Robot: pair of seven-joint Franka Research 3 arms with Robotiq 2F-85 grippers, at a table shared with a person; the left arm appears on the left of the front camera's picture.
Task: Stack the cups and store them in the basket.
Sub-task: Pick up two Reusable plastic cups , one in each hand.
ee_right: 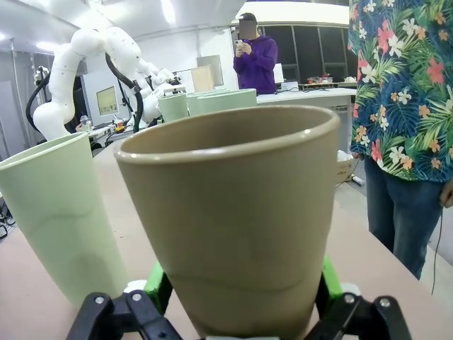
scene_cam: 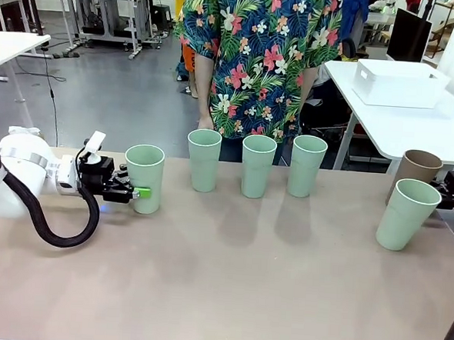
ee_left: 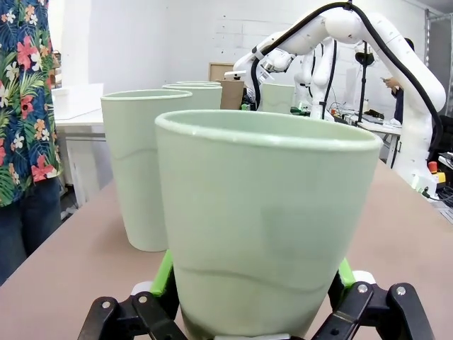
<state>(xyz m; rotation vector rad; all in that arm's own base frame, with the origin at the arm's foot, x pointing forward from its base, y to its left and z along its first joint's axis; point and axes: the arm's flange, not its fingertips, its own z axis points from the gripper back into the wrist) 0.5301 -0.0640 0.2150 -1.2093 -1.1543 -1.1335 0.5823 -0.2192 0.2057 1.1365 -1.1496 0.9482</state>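
Note:
My left gripper is shut on the leftmost mint green cup, which stands on the table. Its green pads press both sides of this cup. Three more mint cups stand in a row along the far edge. At the right, my right gripper is shut on the tan-brown cup, whose wall sits between the green pads. A mint cup stands just in front of it, leaning slightly. The white basket rests on a separate white table behind.
A person in a flowered shirt stands at the far side, behind the row of cups. The near half of the tan table is bare. A gap separates this table from the white table with the basket.

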